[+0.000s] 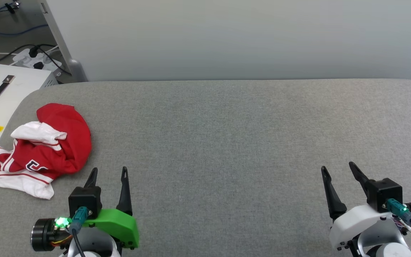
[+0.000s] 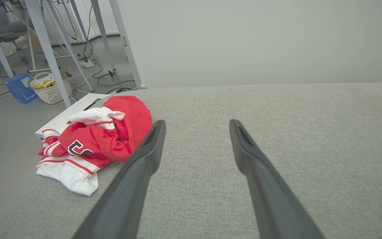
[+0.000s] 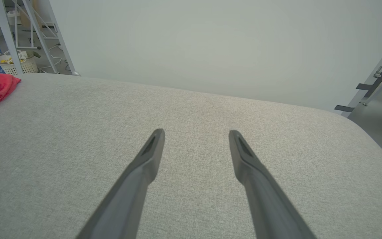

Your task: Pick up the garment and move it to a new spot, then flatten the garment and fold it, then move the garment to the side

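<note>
Left pincer (image 1: 109, 168): released, empty, just beside the garment (image 1: 59, 142).
Right pincer (image 1: 336, 165): released, empty, well apart from it.
Garment: crumpled heap at the left edge of the desk (image 1: 227, 142), ungrasped.
Done: nothing, apparently.
Remaining: pick-up, move, flattening, folding, setting aside.

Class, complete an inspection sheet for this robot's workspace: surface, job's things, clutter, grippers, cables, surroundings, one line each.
Surface: grey fabric table, unmarked.
Job's things: garment, red and white, crumpled in a heap near the table's left edge, unfolded.
Clutter: nothing seen on the table.
Grippers: left gripper open, empty, close beside the garment; right gripper open, empty, over bare fabric.
Cables: cables and a power strip on the floor past the left corner.
Surroundings: white case with a handle left of the table; pale wall behind; basket on the floor.
</note>
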{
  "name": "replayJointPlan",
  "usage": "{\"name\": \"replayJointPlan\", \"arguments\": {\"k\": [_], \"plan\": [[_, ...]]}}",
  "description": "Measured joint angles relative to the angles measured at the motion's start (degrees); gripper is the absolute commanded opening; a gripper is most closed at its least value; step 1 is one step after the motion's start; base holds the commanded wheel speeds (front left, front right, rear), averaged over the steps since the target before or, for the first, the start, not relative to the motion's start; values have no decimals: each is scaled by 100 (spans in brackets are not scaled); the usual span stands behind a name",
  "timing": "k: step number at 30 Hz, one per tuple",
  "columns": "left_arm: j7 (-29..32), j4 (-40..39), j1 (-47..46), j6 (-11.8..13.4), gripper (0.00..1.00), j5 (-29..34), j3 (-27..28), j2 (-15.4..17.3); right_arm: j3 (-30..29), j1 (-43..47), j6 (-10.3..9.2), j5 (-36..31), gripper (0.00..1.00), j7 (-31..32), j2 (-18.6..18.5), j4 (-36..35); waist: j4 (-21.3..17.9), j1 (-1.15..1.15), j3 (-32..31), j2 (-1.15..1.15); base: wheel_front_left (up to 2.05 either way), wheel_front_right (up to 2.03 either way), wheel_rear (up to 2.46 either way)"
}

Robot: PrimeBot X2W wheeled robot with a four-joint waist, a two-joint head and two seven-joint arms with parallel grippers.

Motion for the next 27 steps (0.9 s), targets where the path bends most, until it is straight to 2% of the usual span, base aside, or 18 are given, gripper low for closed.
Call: {"name": "replayJointPlan", "arguments": {"k": [27], "plan": [[-310,-53,5,123,100,-145,-45,0,-102,6,0,563,100,-312,0,-226,-15,0,-12,0,0,0,0]]}}
